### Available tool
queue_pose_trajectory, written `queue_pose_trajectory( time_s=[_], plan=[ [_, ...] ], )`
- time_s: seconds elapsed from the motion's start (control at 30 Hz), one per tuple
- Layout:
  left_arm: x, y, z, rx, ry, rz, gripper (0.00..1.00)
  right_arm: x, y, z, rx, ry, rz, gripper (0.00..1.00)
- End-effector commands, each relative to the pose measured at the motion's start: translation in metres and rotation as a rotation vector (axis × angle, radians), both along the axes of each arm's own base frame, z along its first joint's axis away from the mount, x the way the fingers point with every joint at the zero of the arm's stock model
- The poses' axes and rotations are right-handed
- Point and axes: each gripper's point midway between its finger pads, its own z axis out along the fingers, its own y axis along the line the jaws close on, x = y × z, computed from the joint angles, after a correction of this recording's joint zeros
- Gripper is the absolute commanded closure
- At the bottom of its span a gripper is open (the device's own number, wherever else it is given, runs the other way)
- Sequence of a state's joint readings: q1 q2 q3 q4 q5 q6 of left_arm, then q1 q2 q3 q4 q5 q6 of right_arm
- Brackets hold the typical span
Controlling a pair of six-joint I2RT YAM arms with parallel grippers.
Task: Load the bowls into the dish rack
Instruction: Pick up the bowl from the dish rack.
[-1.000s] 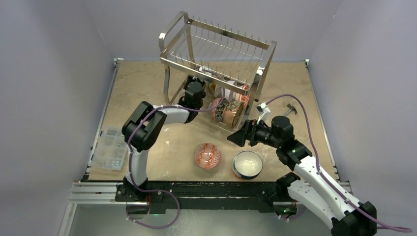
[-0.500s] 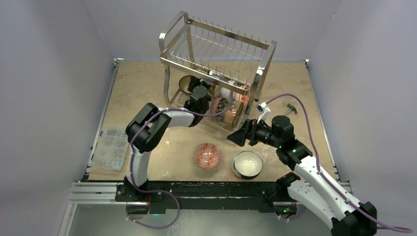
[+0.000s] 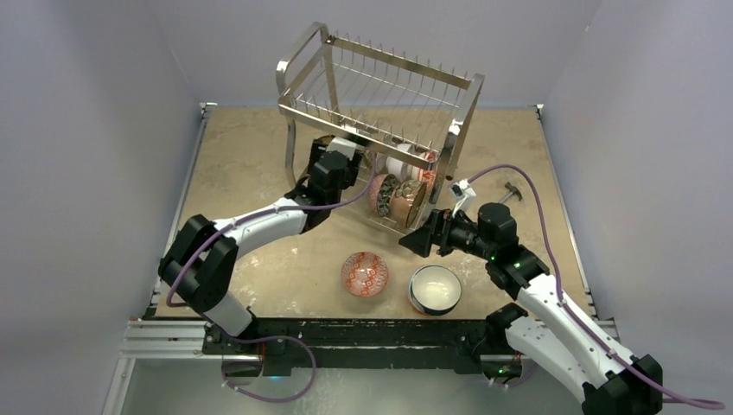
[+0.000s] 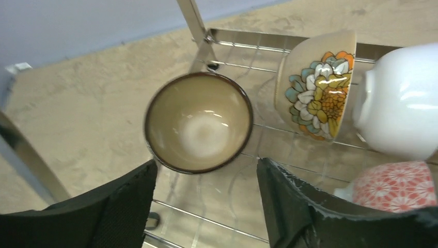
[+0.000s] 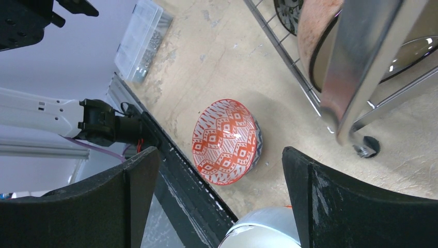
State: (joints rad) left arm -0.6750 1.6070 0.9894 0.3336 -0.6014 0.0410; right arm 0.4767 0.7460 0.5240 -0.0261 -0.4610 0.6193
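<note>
The chrome dish rack (image 3: 380, 86) stands at the back of the table. My left gripper (image 3: 339, 154) reaches into its lower tier. In the left wrist view the left gripper (image 4: 206, 170) is open, and a tan bowl with a brown rim (image 4: 199, 121) rests on the rack wires just beyond its fingertips, free of them. Beside it sit a floral bowl (image 4: 317, 88), a white bowl (image 4: 403, 98) and a red-and-white patterned one (image 4: 397, 186). My right gripper (image 3: 411, 244) hovers open and empty above the table. A red-patterned bowl (image 3: 364, 274) and a white bowl (image 3: 434, 289) stand near the front edge.
A clear plastic box (image 3: 192, 259) lies at the table's left edge. A small metal tool (image 3: 512, 192) lies right of the rack. In the right wrist view the rack's leg (image 5: 361, 67) rises close to the right fingers, with the red-patterned bowl (image 5: 226, 140) below.
My left gripper has opened and let go of the tan bowl on the rack's lower tier; the left arm's elbow has swung out to the left. The right arm has not moved.
</note>
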Motion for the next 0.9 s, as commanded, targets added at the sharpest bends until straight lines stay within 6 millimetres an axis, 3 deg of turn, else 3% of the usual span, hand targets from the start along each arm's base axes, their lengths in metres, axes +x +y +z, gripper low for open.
queue_pose_trajectory(
  time_s=[0.0, 0.2, 0.57, 0.73, 0.87],
  plan=[
    [-0.014, -0.017, 0.01, -0.367, 0.07, 0.033, 0.27, 0.007, 0.001, 0.015, 0.005, -0.061, -0.003, 0.1],
    [-0.003, -0.023, -0.012, -0.721, 0.194, 0.147, 0.24, 0.006, 0.002, 0.012, 0.005, -0.048, 0.004, 0.1],
    [0.033, 0.005, -0.049, -1.102, 0.221, 0.36, 0.28, 0.003, -0.001, 0.008, -0.006, -0.042, -0.004, 0.09],
    [0.046, 0.016, -0.065, -1.178, 0.233, 0.419, 0.39, 0.005, 0.0, 0.007, -0.01, -0.041, -0.001, 0.09],
    [0.05, 0.021, -0.075, -1.223, 0.244, 0.447, 0.61, 0.004, 0.0, 0.006, -0.011, -0.038, 0.001, 0.09]
  ],
)
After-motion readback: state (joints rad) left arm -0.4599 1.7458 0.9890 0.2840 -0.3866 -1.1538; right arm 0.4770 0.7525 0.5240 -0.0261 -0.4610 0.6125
